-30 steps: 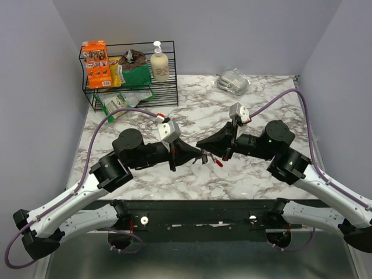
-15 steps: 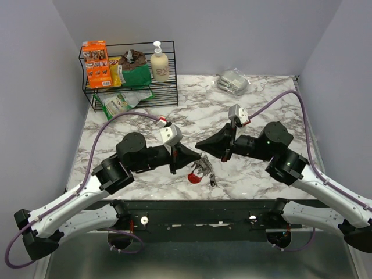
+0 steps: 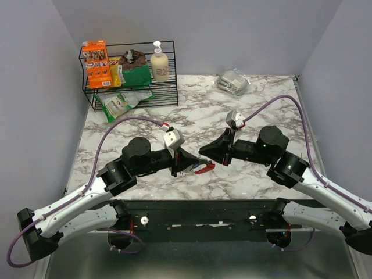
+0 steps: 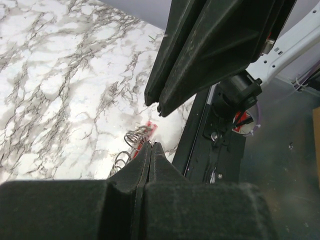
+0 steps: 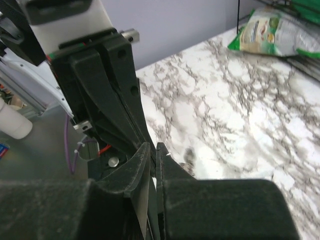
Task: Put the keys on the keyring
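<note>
Top external view: the keyring [image 3: 200, 169] hangs high above the marble table [image 3: 256, 180], well in front of the rack [image 3: 174, 64] and a little to its right, near the table's front edge. Its red clip sticks out to the right from the left gripper [image 3: 187, 165], with a silver tangle of chain behind it. Single keys cannot be made out there.

The left gripper is clamped on the keyring. In the left wrist view its fingers [image 4: 142, 165] press flat together, and coiled rings [image 4: 131, 139] and a bit of red show just past the tips.

The right gripper [image 3: 202, 150] points at the left one, tip close above the clip and not touching it. In the right wrist view its fingers [image 5: 142, 160] stand a narrow slit apart with nothing between them.

The rack stands at the back left corner. It holds an orange box [image 3: 96, 64], green bags and a pump bottle [image 3: 159, 63]. Another green bag [image 3: 116, 104] lies under its front. A foil packet [image 3: 233, 81] lies to the right of the rack, at the back.
</note>
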Controlling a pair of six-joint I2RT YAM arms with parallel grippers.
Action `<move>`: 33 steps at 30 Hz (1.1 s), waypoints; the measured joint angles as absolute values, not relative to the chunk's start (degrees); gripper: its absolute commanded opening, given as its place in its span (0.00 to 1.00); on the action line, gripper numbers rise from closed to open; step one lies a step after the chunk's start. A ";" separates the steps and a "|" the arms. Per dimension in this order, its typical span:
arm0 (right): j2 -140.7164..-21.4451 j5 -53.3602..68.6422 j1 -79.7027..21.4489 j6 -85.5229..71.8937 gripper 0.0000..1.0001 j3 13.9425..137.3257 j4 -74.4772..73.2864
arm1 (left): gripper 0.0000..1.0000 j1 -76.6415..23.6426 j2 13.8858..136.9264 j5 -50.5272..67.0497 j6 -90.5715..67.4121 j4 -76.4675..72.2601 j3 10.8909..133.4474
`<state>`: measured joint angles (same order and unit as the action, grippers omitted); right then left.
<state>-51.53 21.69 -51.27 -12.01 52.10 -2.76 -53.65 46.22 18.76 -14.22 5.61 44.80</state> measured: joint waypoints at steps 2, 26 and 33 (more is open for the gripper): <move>-51.20 21.04 -51.27 -12.36 0.20 50.13 -3.29 | 0.00 -53.65 46.28 18.37 -14.41 4.47 43.40; -44.31 9.54 -51.27 -15.59 0.26 38.85 -4.86 | 0.08 -53.65 68.45 12.62 -18.70 -21.98 28.38; -42.28 6.72 -51.27 -15.90 0.29 38.04 -5.06 | 0.15 -53.65 79.77 12.12 -19.40 -26.00 31.24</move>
<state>-42.28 6.72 -51.27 -15.90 38.04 -5.06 -53.65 79.77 12.12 -19.40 -26.00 31.24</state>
